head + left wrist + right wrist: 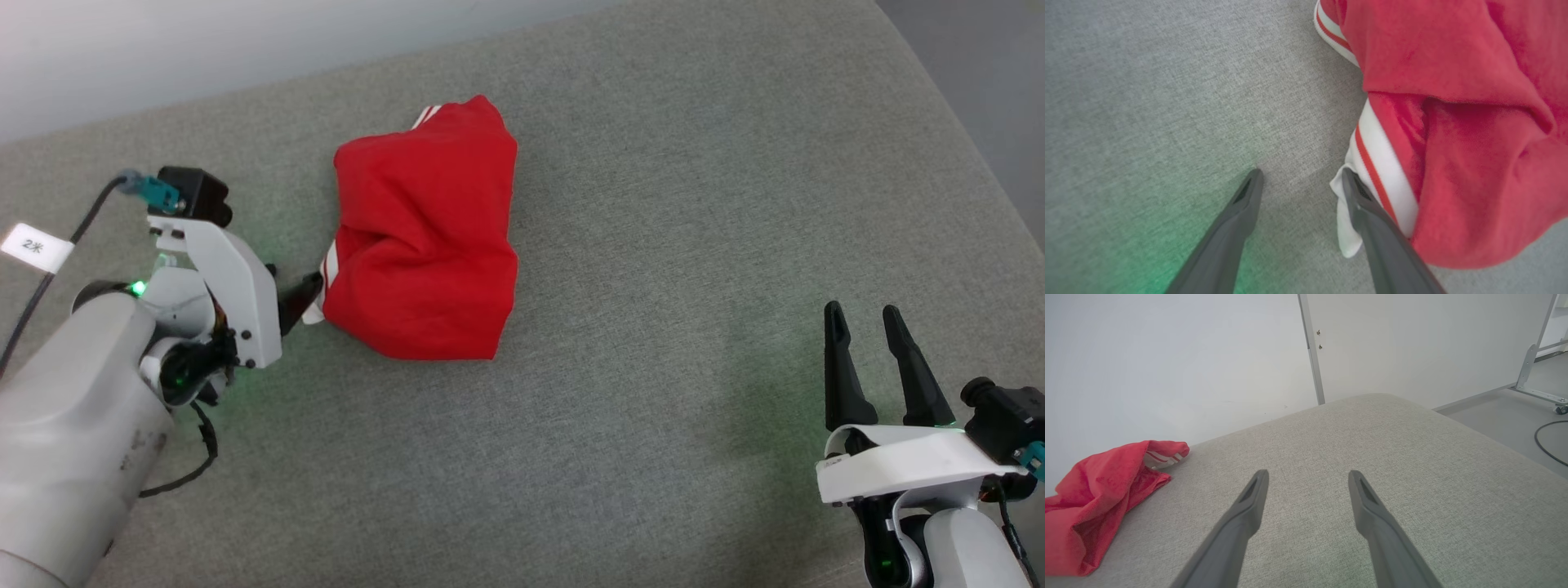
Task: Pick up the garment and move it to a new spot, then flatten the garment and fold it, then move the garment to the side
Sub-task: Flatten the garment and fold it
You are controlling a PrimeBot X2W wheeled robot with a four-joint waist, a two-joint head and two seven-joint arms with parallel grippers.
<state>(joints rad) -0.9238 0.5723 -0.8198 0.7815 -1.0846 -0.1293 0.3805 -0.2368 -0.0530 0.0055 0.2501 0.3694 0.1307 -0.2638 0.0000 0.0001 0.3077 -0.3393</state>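
- Crumpled on the grey cushion point(653, 408): the garment point(424, 245) point(1453, 122), just beside the left gripper point(1301, 173).
- Spread wide there; one finger point(1372, 220) seemingly touching the striped hem point(1384, 171), nothing between.
- Well apart: the right gripper point(861, 310) point(1308, 473), likewise spread.

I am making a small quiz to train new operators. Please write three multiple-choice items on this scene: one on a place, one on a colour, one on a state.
1. The jersey lies on: A) a wooden table; B) a grey cushion; C) a metal tray.
2. Its trim is: A) blue; B) black; C) white and red.
3. The left gripper is: A) open; B) shut on the jersey; C) shut, empty.
Key: 1 B, grey woven fabric lies under it; 2 C, striped edges show; 3 A, its fingers stand apart beside the trim.
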